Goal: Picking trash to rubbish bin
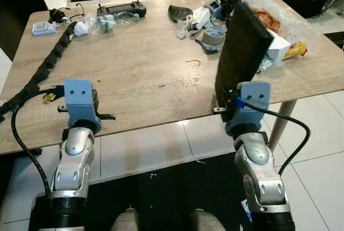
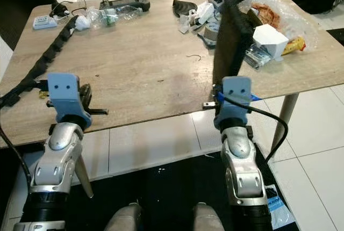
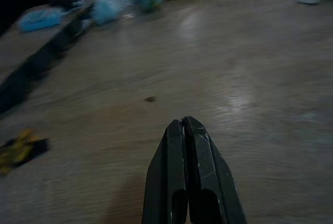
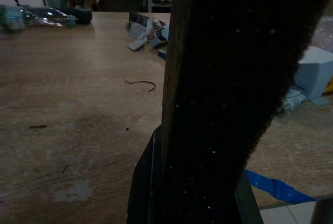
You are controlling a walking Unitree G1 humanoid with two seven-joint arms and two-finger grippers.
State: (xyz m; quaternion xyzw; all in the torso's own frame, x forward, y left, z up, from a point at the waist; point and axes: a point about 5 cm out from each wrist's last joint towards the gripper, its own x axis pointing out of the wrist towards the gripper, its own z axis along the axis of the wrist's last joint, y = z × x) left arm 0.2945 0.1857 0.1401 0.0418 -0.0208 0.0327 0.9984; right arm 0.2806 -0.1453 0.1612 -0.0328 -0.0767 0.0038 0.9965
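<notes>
Left gripper [image 3: 186, 125]: fingers pressed together, holding nothing, low over the near left part of the wooden table [image 1: 140, 75]. Table top pale, matte, grained; no writing can be read on anything.

Far left: black segmented cable sleeve [image 1: 51, 59], ribbed, running along the edge. Just beside its near end, a small yellow and black wrapper [image 3: 18, 148]. Far edge: white adapter [image 1: 43, 27], crumpled clear plastic bottle [image 1: 110, 21], black controller [image 1: 121, 9].

Centre: thin curl of wire [image 1: 193, 62] on bare wood.

Right gripper [image 1: 236, 105]: pinching the lower end of a black foam slab [image 1: 242, 53], flat, rectangular, coarse and speckled, standing nearly upright above the near right edge. Blue tape strip [image 4: 273, 186] near the fingers.

Far right: roll of grey tape [image 1: 214, 36], white paper scraps [image 1: 193, 21], white box [image 2: 271, 40], clear plastic bag [image 1: 285, 21], yellow wrapper [image 1: 296, 50].
</notes>
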